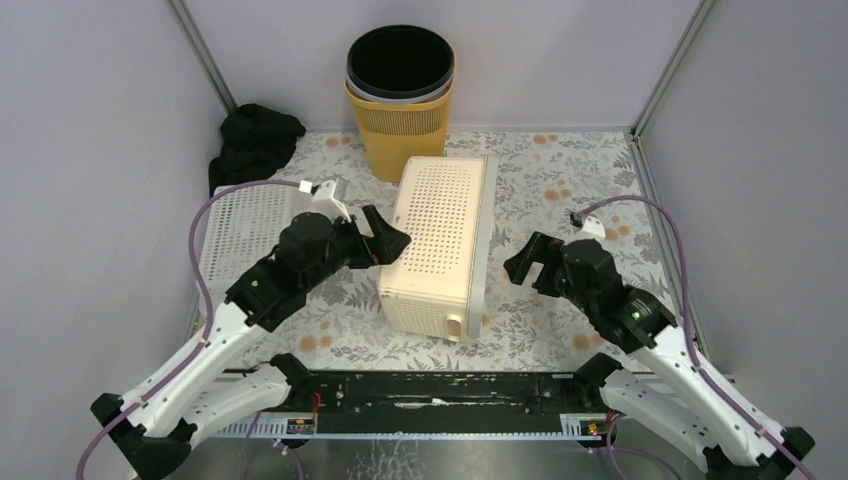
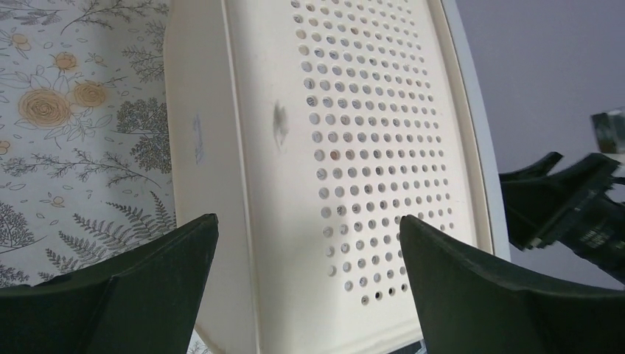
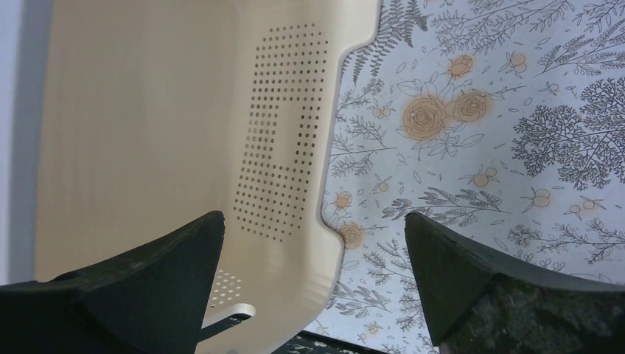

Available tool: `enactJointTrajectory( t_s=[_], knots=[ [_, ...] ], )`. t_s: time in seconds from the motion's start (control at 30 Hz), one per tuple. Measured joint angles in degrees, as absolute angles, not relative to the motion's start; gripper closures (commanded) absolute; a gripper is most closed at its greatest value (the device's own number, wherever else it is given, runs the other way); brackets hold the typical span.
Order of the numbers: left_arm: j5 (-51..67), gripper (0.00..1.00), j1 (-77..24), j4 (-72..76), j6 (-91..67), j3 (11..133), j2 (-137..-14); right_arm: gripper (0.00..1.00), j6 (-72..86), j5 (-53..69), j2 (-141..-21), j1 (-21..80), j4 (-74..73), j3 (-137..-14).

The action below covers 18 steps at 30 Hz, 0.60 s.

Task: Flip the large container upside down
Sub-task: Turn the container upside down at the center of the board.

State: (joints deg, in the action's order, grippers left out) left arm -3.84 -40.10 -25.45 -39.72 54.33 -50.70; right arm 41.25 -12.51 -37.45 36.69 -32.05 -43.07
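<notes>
The flowered worktop [image 1: 560, 190] carries the container [image 1: 440, 235] at its middle, lying on its side: one perforated wall faces up, the base faces left and the open mouth faces right. I judge the turn about half made, since the container is off its base but its rim is not yet down on the worktop; one more tip to the right is left. A yellow bin [image 1: 400, 120] stands behind it, a white basket [image 1: 245, 225] lies to the left, and a black cloth [image 1: 255, 140] sits in the back corner. The left claw [image 1: 388, 235] gapes wide at the base edge, holding nothing; contact is unclear. The right claw [image 1: 518, 258] hangs wide open near the mouth, apart from it.
</notes>
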Motion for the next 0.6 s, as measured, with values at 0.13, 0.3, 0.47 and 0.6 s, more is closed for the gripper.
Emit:
enactJointTrajectory(
  t_s=[0.13,0.3,0.47,0.6],
  knots=[
    [-4.56,0.0,-40.1,-26.3,-40.51,53.41,-47.81,0.0,40.12,-12.36,-43.07,36.69,-31.0,-43.55],
    [-5.58,0.0,-40.1,-28.08,-41.3,52.14,-46.94,0.0,38.57,-12.67,-46.89,36.69,-31.4,-46.57],
    [-6.0,0.0,-40.1,-28.42,-41.69,51.79,-46.39,0.01,37.91,-13.04,-47.48,36.69,-30.87,-49.95],
    [-6.02,0.0,-40.1,-28.42,-41.69,51.79,-46.5,0.0,37.52,-12.99,-49.65,36.69,-30.92,-51.48]
  ],
)
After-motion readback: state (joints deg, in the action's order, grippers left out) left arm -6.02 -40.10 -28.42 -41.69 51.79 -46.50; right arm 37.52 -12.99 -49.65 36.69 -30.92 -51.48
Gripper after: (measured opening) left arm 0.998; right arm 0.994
